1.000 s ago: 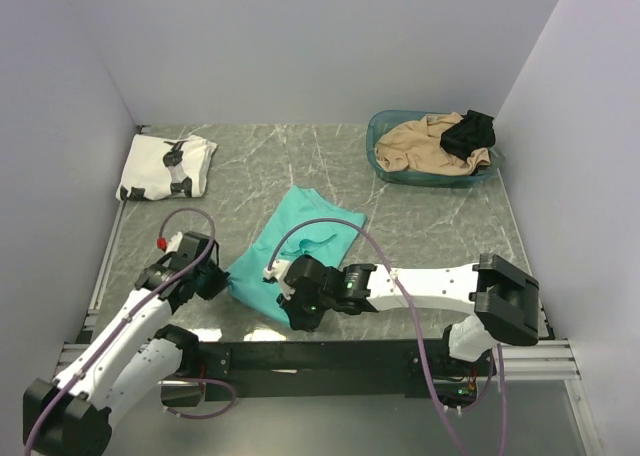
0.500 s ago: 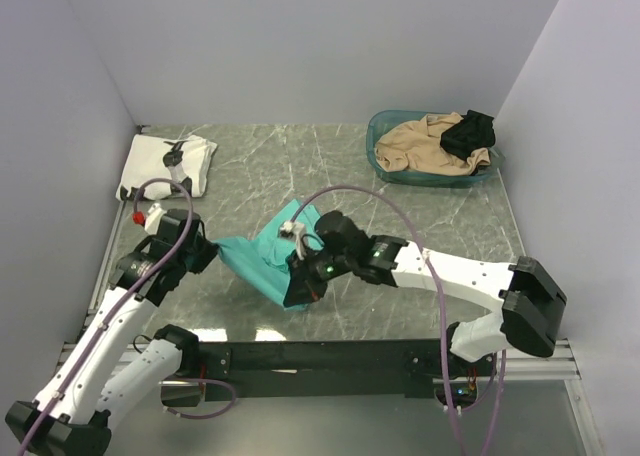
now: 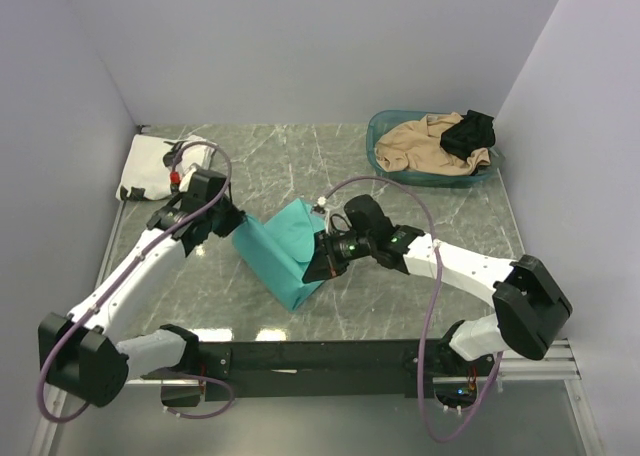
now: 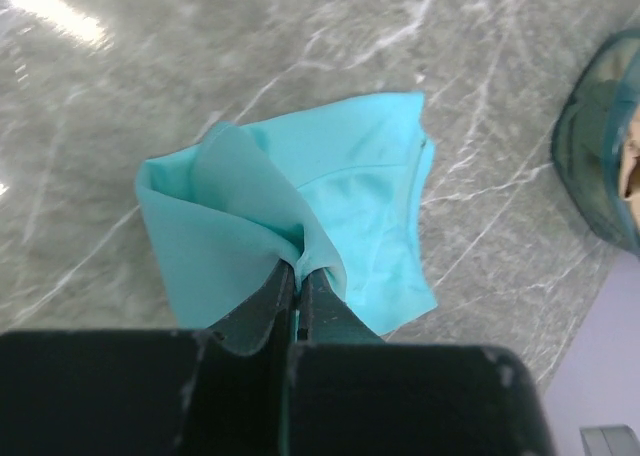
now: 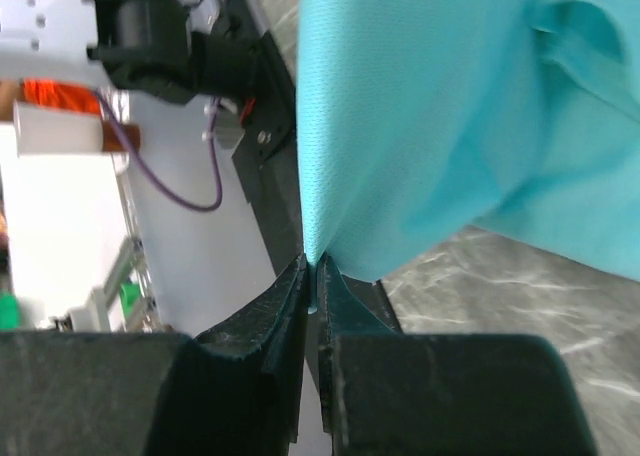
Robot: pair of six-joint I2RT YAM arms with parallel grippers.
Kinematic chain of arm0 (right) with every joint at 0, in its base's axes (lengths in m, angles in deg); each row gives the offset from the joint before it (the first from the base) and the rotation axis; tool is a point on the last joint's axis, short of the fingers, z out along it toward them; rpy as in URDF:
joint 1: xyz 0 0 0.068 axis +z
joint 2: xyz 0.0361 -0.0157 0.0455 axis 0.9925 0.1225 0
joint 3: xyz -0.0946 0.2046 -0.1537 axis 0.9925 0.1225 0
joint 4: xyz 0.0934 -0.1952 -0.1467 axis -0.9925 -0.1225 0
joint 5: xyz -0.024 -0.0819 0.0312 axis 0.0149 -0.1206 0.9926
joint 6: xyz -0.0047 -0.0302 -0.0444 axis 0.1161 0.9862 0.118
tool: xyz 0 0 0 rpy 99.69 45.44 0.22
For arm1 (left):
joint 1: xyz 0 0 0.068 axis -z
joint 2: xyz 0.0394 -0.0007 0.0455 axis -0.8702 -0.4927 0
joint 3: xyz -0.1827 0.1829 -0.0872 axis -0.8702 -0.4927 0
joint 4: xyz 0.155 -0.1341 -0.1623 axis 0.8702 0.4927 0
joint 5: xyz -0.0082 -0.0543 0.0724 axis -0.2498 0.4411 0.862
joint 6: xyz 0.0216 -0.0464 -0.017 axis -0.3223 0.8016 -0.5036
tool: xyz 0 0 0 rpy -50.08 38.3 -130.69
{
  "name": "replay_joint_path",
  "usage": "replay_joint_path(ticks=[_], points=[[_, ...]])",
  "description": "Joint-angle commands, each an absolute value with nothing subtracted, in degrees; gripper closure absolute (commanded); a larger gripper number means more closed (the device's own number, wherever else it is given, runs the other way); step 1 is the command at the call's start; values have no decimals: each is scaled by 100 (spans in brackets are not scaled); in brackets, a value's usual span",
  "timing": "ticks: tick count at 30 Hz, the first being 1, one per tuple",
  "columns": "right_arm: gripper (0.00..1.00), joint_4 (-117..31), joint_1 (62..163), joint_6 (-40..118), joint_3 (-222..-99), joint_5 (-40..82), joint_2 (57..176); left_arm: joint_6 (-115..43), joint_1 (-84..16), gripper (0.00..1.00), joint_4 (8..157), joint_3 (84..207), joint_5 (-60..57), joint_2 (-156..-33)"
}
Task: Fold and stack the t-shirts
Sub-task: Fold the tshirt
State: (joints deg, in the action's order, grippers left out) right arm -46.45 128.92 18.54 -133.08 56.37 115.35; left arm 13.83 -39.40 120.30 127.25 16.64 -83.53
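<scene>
Roughly halfway, I judge: the white printed t-shirt (image 3: 147, 169) lies folded far left, my left gripper (image 4: 297, 276) and right gripper (image 5: 312, 274) both pinch the teal t-shirt (image 3: 283, 251) mid-fold, stacking undone.

A teal t-shirt (image 3: 283, 252); a white t-shirt (image 3: 148, 168) with black figures; grey marbled table (image 3: 300, 166).

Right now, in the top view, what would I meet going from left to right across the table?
white tee → left gripper → teal tee → right gripper → basket
</scene>
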Motion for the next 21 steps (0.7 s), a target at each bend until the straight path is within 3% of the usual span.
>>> replay_joint_path(ticks=[1, 11, 21], points=[[88, -4506, 12552, 1697, -13133, 5936, 11357, 1105, -3939, 99, 11196, 13275, 1694, -8571], [87, -4349, 11497, 1549, -12676, 6129, 11207, 938, -3614, 99, 10879, 14189, 1527, -10004], [87, -4040, 10522, 1337, -12184, 6050, 11452, 613, -3069, 99, 11124, 15848, 1774, -11796]])
